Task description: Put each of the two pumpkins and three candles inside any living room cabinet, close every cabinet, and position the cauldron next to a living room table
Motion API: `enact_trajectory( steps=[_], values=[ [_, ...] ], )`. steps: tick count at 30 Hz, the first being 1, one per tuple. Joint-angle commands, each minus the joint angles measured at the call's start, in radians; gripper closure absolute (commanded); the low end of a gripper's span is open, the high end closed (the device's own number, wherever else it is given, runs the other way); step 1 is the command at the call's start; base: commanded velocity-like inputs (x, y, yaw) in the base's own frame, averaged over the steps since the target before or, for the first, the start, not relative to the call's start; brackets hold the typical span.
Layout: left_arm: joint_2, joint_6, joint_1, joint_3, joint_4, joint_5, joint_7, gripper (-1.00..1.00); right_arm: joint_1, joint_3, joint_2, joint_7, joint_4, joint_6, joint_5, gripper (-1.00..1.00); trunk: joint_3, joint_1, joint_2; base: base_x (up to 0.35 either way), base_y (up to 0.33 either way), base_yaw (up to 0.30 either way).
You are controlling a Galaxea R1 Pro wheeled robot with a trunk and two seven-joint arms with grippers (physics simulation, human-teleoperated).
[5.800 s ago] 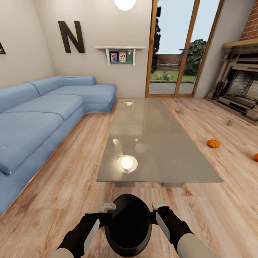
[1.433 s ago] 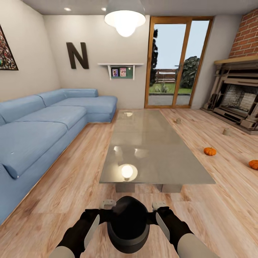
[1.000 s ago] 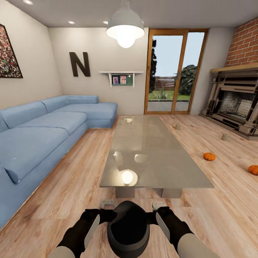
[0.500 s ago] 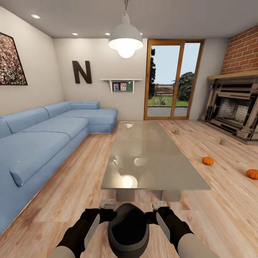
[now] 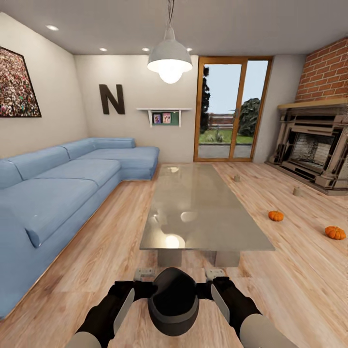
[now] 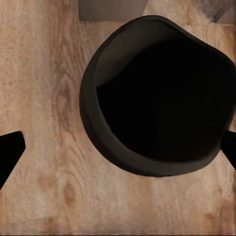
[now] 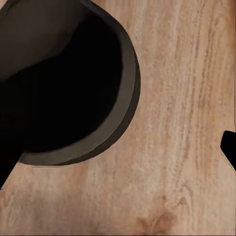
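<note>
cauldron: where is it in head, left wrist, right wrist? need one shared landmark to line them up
Head view: the cauldron sits bottom centre on the wood floor, between the two arms, just short of the table.
Left wrist view: its dark mouth spans the centre and upper right.
Right wrist view: it takes the upper left.
Shared landmark: the cauldron's rounded rim against the floor planks.

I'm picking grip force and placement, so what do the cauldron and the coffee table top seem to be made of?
The cauldron looks like dark cast metal, possibly iron: a matte, near-black wall and thick rim with no shine. The table top looks like polished grey glass, since it mirrors the ceiling lamp and the window light. This is a simulator's render, so both are guesses.
</note>
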Motion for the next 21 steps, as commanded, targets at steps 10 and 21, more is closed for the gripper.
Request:
enact_trajectory(
  steps=[10,21],
  values=[
    [0.002,0.005,0.000,-0.001,-0.001,0.010,0.004,-1.00,0.000,0.006,-0.004,-0.003,-0.013,0.000,-0.010,-1.00,0.030,-0.039,0.070,-0.331,0.000,-0.001],
    [0.001,0.005,0.000,-0.001,-0.001,0.010,0.004,-1.00,0.000,0.006,-0.005,0.001,-0.014,0.000,-0.010,-1.00,0.056,-0.058,0.105,-0.331,0.000,-0.163]
  ],
)
